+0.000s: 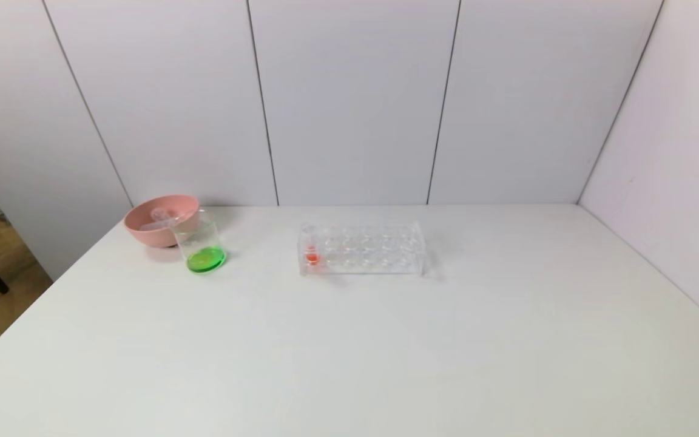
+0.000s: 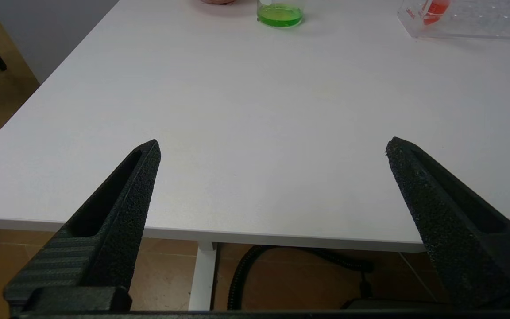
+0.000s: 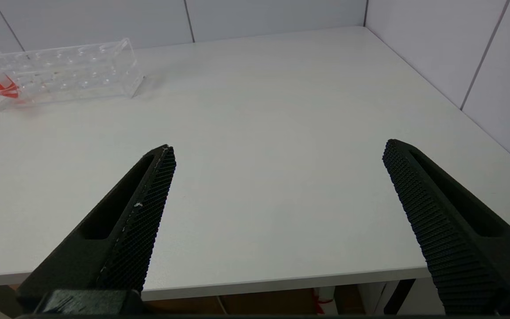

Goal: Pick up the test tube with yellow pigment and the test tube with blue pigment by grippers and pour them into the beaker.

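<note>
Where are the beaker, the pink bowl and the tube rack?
beaker [image 1: 201,243], head view, glass wall above the green liquid
pink bowl [image 1: 146,227], head view, outer wall
tube rack [image 1: 380,249], head view, front wall

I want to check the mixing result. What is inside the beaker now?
The beaker holds a shallow layer of green liquid at its bottom; above it the glass looks empty. The pink bowl stands right behind it, partly covered by the beaker's wall.
</note>
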You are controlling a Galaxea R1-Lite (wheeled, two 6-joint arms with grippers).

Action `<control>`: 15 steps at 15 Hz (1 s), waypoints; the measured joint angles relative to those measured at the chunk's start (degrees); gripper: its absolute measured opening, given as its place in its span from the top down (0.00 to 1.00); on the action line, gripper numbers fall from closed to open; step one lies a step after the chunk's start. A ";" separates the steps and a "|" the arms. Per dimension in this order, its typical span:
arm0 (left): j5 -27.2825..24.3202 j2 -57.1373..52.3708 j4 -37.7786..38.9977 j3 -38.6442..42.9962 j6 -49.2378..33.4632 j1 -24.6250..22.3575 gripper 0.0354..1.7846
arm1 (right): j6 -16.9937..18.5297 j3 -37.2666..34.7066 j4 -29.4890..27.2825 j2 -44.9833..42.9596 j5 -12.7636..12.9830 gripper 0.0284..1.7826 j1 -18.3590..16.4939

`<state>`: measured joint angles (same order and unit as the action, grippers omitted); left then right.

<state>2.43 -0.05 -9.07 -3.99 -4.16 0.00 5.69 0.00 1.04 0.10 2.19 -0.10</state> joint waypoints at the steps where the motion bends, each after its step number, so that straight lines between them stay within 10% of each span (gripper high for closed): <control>1: 0.02 0.00 0.01 0.00 0.05 0.00 0.00 | -0.02 0.00 0.00 0.00 0.00 0.04 0.00; 15: 0.00 0.02 0.12 0.13 -0.11 0.00 0.00 | 0.00 0.02 -0.02 0.00 0.01 0.04 0.00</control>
<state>2.43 -0.02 -8.95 -3.85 -4.27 0.00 5.69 0.02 1.01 0.10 2.21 -0.10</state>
